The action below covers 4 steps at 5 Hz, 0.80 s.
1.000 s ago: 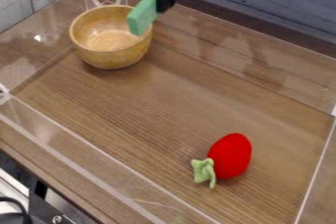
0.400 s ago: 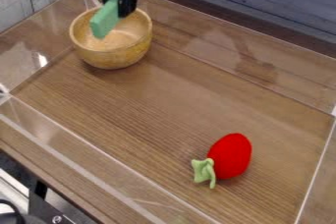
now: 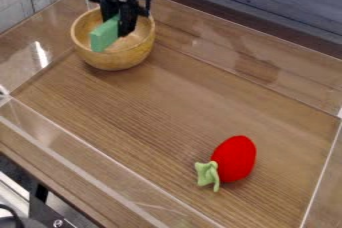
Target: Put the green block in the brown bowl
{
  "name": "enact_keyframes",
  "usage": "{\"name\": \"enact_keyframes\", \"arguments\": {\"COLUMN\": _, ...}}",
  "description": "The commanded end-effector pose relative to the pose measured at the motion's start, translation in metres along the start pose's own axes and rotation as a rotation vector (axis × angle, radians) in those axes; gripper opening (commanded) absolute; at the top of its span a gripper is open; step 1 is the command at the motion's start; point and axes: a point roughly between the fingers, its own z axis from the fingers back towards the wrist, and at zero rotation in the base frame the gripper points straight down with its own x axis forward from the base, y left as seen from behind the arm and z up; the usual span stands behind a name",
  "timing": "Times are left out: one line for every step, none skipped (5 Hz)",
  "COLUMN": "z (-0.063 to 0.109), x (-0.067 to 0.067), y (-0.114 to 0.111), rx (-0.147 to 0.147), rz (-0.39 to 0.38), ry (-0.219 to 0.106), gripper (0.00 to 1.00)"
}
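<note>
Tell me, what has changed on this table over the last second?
The tool, still gripping the green block, moved left and down, lowering the block into the brown bowl. It has not let go. The bowl and the red strawberry toy stayed put.

Light-green flat block [image 3: 106, 34], tilted, over the hollow of the round tan wooden bowl [image 3: 96, 59], upper left.

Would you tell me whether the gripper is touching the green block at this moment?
Touching. The camera view shows the gripper with its fingers closed on the upper end of the green block, which hangs tilted inside the brown bowl.
</note>
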Motion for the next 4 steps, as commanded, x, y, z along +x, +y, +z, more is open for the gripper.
{"name": "enact_keyframes", "arguments": {"z": 0.010, "x": 0.002, "y": 0.007, "rx": 0.019, "rz": 0.021, "ry": -0.040, "gripper": 0.00}}
{"name": "enact_keyframes", "arguments": {"z": 0.006, "x": 0.004, "y": 0.007, "rx": 0.020, "rz": 0.025, "ry": -0.036, "gripper": 0.00}}
{"name": "enact_keyframes", "arguments": {"z": 0.017, "x": 0.001, "y": 0.005, "rx": 0.010, "rz": 0.031, "ry": -0.052, "gripper": 1.00}}
{"name": "enact_keyframes", "arguments": {"z": 0.033, "x": -0.002, "y": 0.004, "rx": -0.003, "rz": 0.038, "ry": -0.079, "gripper": 1.00}}
